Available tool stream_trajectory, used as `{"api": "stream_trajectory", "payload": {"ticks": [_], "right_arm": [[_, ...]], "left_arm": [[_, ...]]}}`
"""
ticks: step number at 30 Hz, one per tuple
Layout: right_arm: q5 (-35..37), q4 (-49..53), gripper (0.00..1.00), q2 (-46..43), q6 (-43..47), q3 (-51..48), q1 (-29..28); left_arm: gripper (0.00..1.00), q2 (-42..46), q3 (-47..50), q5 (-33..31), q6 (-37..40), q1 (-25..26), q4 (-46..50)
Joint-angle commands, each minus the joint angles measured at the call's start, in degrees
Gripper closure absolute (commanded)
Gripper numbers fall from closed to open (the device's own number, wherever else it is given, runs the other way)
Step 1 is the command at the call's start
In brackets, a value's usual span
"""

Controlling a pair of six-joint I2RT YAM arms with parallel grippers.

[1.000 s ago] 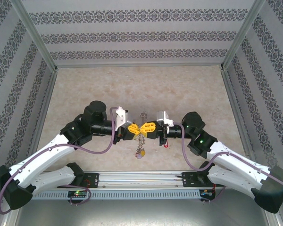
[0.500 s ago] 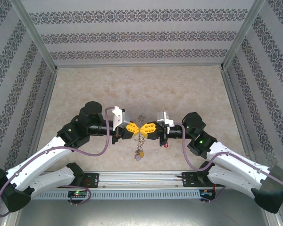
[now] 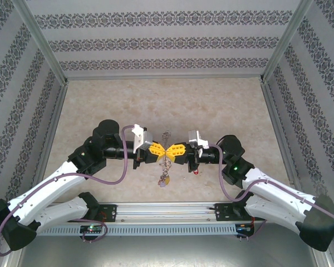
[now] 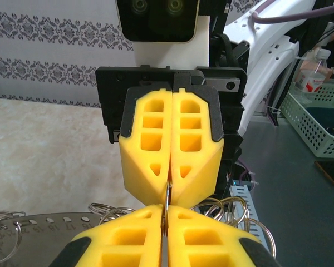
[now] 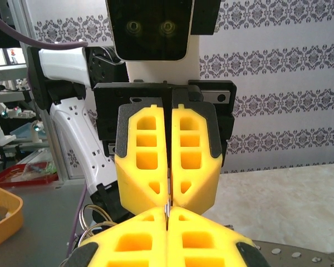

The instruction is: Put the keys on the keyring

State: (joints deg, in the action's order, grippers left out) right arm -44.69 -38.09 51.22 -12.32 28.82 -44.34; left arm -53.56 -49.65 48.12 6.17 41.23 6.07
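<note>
My left gripper (image 3: 160, 150) and right gripper (image 3: 172, 151) meet tip to tip above the table's near middle. Both are shut on the same thin silver keyring (image 4: 167, 196), which is edge-on between the yellow fingers (image 4: 128, 233). In the right wrist view the keyring (image 5: 167, 208) is a sliver of wire at my right gripper (image 5: 167, 216). A string of keys and tags (image 3: 165, 176) dangles under the keyring. A small red item (image 3: 196, 171), perhaps the red-tagged key, lies below the right gripper; it is too small to tell.
Silver rings (image 4: 242, 214) hang beside a grey metal plate above the table, and a small ring cluster (image 3: 168, 135) sits just behind the grippers. Patterned walls enclose the table. A green basket (image 4: 317, 125) and an orange tray (image 5: 0, 218) stand outside it.
Both arms have hardly moved. Both grippers stay shut on the ring, tip to tip.
</note>
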Motion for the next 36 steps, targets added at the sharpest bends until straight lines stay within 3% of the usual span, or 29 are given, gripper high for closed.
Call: {"api": "stream_trajectory", "payload": {"ticks": [1, 3, 7, 12, 14, 16, 22, 25, 29, 36], "right_arm": [[-2.46, -8.38, 1.00, 0.28, -2.01, -0.03, -0.23], [-2.25, -8.42, 1.00, 0.37, -2.01, -0.14, -0.34], [0.08, -4.98, 1.00, -0.73, -0.56, 0.06, -0.31], [8.75, 11.47, 0.50, -6.29, 3.44, 1.24, -0.25], [13.07, 19.30, 0.35, -10.25, 4.55, 1.43, -0.06], [19.82, 27.48, 0.28, -13.63, 4.76, 2.15, 0.00], [42.14, 53.97, 0.29, -19.12, -1.84, 5.46, 1.19], [49.16, 67.43, 0.30, -17.77, -8.89, 7.50, 3.14], [48.22, 77.48, 0.36, -13.09, -17.71, 7.19, 5.93], [47.40, 78.24, 0.39, -1.09, -20.78, 6.59, 5.75]], "left_arm": [[0.93, -1.08, 0.80, 1.42, -1.16, 0.59, -5.78], [1.00, -1.61, 0.57, 2.10, -1.38, 0.52, -5.92], [1.00, -1.25, 0.35, 1.69, -0.76, 0.54, -5.26], [1.00, 0.81, 0.05, -4.32, 2.26, 0.51, -0.49], [1.00, 1.88, 0.33, -6.82, 3.13, 0.55, 0.75], [1.00, 2.84, 1.34, -8.27, 3.49, 0.52, 0.84], [1.00, 4.73, 3.62, -14.22, 3.28, 0.43, 2.13], [1.00, 6.68, 5.72, -17.02, 2.41, 0.43, 2.52], [1.00, 7.16, 8.11, -19.15, -1.72, 0.37, -0.04], [1.00, 8.47, 8.94, -23.54, -5.99, 0.02, 1.88]]}}
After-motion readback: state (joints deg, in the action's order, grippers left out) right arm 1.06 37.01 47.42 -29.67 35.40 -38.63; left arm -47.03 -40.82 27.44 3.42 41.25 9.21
